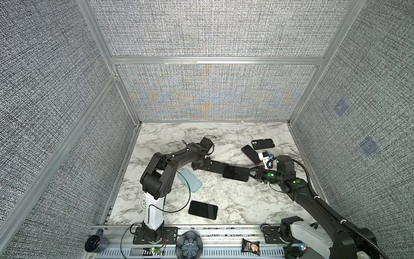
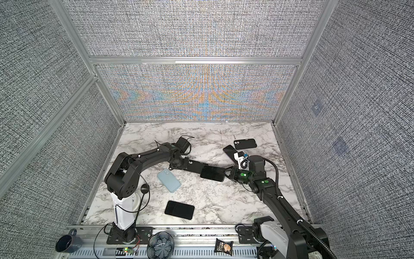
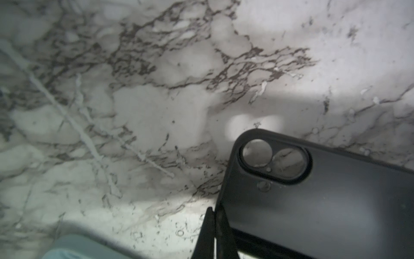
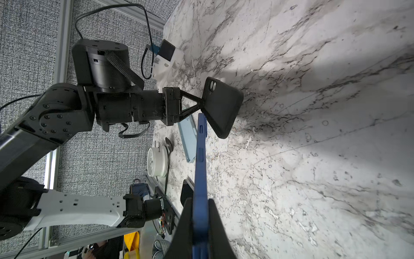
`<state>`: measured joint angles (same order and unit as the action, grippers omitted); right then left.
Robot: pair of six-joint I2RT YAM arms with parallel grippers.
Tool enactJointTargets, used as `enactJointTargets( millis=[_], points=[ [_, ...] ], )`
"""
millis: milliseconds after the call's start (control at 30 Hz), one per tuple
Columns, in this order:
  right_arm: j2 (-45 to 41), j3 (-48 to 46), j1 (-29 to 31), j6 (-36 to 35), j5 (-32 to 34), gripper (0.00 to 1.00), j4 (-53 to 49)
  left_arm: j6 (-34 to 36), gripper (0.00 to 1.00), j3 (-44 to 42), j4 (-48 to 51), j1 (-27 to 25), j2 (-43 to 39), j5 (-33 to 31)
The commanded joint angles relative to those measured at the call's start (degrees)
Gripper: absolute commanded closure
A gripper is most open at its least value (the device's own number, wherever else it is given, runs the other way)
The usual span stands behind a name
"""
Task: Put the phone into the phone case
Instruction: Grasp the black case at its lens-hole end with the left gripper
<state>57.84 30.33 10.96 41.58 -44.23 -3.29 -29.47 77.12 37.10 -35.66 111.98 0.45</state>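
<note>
Done: case [image 4: 224, 105] and phone [image 1: 236, 173] are both gripped, the phone high over the table [image 1: 224, 201] and the case low, near its middle.
Left to do: the phone is not yet in the case. By my reading, lining up and pressing in remain, which is the harder half.
Left claw [image 4: 201, 103]: pinched thin on one edge of the case.
Case: matte black shell, likely a bit flexible. It has rounded corners and an oblong camera opening with two round holes. It is tilted and empty.
Phone: thin rigid slab with a blue rim, side buttons and a glossy dark face turned up. I cannot tell whether its far end touches the case's edge.
Right claw [image 4: 200, 201]: clamped on the phone's near end, across its thickness.
Table: smooth, marble-printed top.
</note>
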Motion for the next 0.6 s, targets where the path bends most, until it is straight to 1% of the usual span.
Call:
enactJointTargets(
  millis=[0,333,567],
  points=[
    [0.4,0.9,0.0,1.0,-2.8,1.0,3.0,-5.6,1.0,-0.8,-1.4,-0.4,-0.8,0.0],
    [2.1,2.3,0.0,0.7,-3.7,1.0,2.5,-8.3,1.0,-0.5,-1.6,-2.5,-0.5,0.3],
    [6.0,2.8,0.2,-1.1,-3.6,1.0,2.1,-9.9,0.95,-3.3,-5.0,-2.8,-1.6,2.7]
  ],
)
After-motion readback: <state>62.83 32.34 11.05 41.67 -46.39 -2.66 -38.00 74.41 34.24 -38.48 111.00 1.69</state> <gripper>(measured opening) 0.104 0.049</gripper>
